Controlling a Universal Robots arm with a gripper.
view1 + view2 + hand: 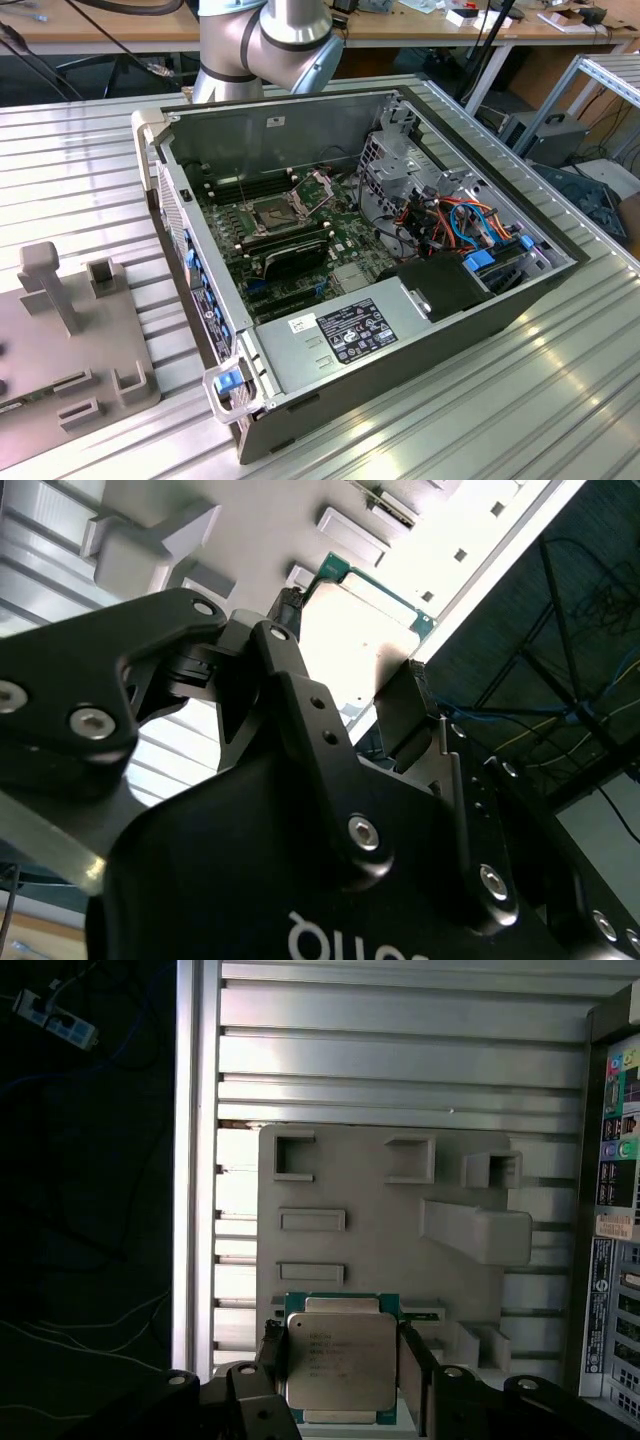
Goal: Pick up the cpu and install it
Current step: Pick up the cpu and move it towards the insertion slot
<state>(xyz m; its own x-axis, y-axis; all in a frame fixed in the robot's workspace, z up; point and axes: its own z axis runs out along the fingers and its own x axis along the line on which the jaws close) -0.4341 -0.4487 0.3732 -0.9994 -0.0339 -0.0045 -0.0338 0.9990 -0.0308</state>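
First wrist view, by size: found fixture beneath, gripper clamped on two opposite edges of cpu, over the fixture. Called for a level hold, a gentle squeeze and a straight lift clear of pocket walls. Could not judge cpu's height above fixture, nor make out its underside or corner mark.

The exterior view looks down from high up, slanting, on the open computer case and, at the exterior view's left, a grey tray. The first wrist view looks straight down on that tray from close by. The second wrist view peeks from right behind the gripper. Both wrist views share the chip and tray.
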